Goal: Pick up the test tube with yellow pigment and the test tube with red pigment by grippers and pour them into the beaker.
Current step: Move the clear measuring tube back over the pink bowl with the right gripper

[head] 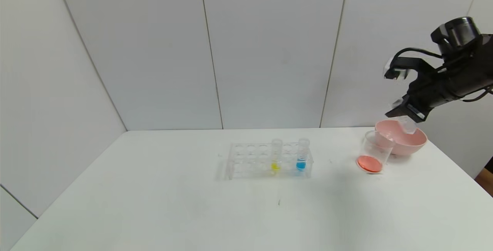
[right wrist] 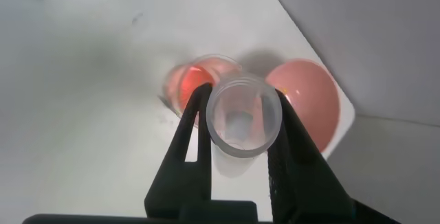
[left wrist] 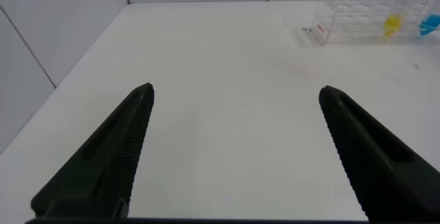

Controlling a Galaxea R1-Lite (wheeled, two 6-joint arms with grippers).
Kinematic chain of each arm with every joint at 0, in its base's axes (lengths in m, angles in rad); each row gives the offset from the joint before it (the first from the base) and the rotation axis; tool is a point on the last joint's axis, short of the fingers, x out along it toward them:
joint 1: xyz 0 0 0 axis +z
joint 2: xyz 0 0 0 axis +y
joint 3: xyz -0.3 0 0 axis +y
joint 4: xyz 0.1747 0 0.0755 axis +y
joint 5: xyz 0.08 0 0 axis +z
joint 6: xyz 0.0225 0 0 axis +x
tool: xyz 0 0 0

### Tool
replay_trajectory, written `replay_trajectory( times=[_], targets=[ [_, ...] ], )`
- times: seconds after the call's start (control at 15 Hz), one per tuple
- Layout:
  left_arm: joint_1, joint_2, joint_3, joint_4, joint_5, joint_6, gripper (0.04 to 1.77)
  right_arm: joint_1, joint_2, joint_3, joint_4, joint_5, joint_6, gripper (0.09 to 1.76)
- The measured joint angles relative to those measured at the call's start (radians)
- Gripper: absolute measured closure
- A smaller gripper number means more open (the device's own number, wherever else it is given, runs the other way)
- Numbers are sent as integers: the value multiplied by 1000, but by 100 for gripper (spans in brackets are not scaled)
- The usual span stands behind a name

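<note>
My right gripper (head: 403,115) is shut on a clear test tube (head: 407,125) and holds it above the pink bowl (head: 416,142), beside the beaker (head: 373,154). In the right wrist view the tube (right wrist: 242,122) sits between the fingers of the right gripper (right wrist: 240,99), mouth toward the camera, with no liquid showing inside. The beaker (right wrist: 191,80) has red-orange liquid at its bottom. The test tube with yellow pigment (head: 276,155) stands upright in the clear rack (head: 246,161). My left gripper (left wrist: 237,93) is open and empty over bare table, out of the head view.
A tube with blue liquid (head: 302,154) stands in the rack next to the yellow one. In the left wrist view the rack (left wrist: 350,25) shows far off, with the yellow tube (left wrist: 392,23) and the blue tube (left wrist: 430,23). The bowl and beaker stand near the table's right edge.
</note>
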Motion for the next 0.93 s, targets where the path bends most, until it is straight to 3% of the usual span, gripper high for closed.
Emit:
replay_trajectory(
  times=[0.13,0.47,0.67,0.93],
  targets=[
    [0,0,0,0,0,0,9,-46,-28,20,-2,71,99,132],
    [0,0,0,0,0,0,9,-175,-107,110,-37,224,163,132],
    [0,0,0,0,0,0,9,-228,-145,207,-211,263,275,132],
    [0,0,0,0,0,0,9,-257,-161,356,-550,266,488,132]
  ],
)
